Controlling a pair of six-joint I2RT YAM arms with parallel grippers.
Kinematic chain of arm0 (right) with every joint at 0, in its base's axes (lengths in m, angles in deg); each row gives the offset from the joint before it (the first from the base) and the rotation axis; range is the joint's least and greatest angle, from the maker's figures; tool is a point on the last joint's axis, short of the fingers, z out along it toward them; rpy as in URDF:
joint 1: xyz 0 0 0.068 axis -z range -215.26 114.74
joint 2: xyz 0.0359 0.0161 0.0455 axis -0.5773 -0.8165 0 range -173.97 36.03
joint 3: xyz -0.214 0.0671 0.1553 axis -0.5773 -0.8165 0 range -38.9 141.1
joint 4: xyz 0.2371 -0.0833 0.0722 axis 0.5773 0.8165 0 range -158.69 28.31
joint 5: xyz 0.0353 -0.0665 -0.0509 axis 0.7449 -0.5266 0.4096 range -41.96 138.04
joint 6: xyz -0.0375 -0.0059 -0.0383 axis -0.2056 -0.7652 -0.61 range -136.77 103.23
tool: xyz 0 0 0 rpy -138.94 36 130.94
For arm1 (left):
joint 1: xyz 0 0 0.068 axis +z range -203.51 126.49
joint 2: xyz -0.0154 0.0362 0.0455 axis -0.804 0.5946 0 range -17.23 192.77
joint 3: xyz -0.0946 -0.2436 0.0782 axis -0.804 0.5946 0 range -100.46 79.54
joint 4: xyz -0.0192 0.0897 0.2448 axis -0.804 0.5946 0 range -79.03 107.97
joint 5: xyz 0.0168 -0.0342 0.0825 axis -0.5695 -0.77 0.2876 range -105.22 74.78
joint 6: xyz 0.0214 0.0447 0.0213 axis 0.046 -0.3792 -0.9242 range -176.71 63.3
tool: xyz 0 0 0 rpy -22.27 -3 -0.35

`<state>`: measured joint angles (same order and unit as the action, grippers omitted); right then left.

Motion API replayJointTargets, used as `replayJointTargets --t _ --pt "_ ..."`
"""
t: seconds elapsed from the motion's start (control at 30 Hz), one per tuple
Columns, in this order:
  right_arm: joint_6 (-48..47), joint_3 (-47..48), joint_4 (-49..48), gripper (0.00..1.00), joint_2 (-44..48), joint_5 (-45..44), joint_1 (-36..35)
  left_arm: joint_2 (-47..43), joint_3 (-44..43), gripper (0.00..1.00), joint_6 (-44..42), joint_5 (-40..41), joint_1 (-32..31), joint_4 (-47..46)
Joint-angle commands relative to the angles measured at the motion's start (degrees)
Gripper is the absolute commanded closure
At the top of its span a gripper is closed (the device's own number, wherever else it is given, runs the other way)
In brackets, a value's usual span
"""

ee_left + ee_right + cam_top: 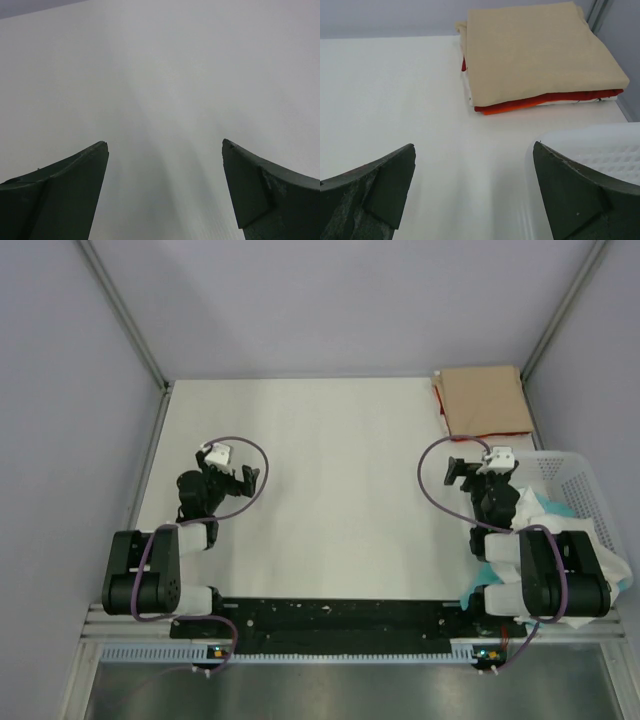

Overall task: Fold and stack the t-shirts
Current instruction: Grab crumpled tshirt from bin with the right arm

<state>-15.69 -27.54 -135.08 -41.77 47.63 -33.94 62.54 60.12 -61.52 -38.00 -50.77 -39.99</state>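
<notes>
While my two arms sit folded low at the near edge of the table (330,540), neither gripper holds anything. Nearest to me, by the base of my right arm, a white t-shirt (538,508) with pale blue-green patches lies crumpled in the white mesh basket (572,472). Some of it hangs out beside the arm. It is so bunched that I cannot tell its long axis.

A little farther out, my left gripper (252,478) hovers over bare table with its fingers (75,190) spread wide. My right gripper (455,472) is spread wide too, just left of the basket.

Farthest, in the far right corner, the tan t-shirt (540,50) lies folded flat on top of a stack, with red cloth (545,100) under it. Its longer side seems to run across the table from left to right, and the layered red edge faces me.
</notes>
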Motion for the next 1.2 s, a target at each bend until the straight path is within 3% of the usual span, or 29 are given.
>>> replayJointTargets --t 0.0,0.07,0.17,0.27,0.4,0.47,0.5,0.57,0.63,0.7,0.87,0.97,1.17 --pt "1.12 1.12 4.69 0.01 -0.34 1.98 0.08 -0.58 -0.62 0.01 0.16 0.46 0.07 -1.95" --pt "-0.37 3.92 11.24 0.01 3.60 5.57 -0.09 -0.58 -0.62 0.01 0.07 0.46 0.07 -1.95" --pt "-2.40 13.13 33.46 0.08 9.58 8.40 -0.97 -0.58 -0.62 0.01 0.07 0.55 0.07 -1.86" --pt "4.62 18.60 40.01 0.14 13.89 17.43 -2.71 -0.66 -0.62 0.01 0.07 0.55 0.07 -1.86" --pt "5.07 25.54 52.56 0.17 22.41 12.29 -7.47 -0.67 -0.88 0.02 1.47 -0.49 0.24 -4.13" --pt "7.34 29.49 62.03 0.17 26.54 7.99 -7.56 -4.60 -11.55 0.01 -0.35 -7.69 1.65 14.03" --pt "9.10 31.69 66.17 0.17 28.30 3.79 -7.56 -6.01 -18.04 0.01 -3.93 -9.19 1.65 30.23" --pt "13.04 35.30 77.07 0.16 31.99 -8.23 -7.56 -6.82 -24.23 0.01 -4.85 -10.35 1.48 37.39" --pt "20.67 38.20 87.43 0.01 34.81 -22.20 -7.13 -6.12 -28.81 0.01 -4.67 -11.13 1.21 43.46" --pt "31.13 40.14 98.85 0.01 37.53 -32.78 -5.81 -4.54 -33.21 0.01 -5.20 -13.50 0.86 52.40" --pt "38.45 38.48 110.05 0.01 44.75 -30.53 -1.86 -2.34 -38.84 0.03 -7.48 -14.31 -1.95 65.96" --pt "45.22 35.41 117.87 0.03 46.33 -31.59 4.37 -1.63 -41.66 0.10 -8.71 -15.79 -4.50 73.34" --pt "49.97 36.63 124.02 0.12 45.81 -34.31 6.85 -5.58 -39.82 0.12 -12.67 -13.78 -6.43 74.87"
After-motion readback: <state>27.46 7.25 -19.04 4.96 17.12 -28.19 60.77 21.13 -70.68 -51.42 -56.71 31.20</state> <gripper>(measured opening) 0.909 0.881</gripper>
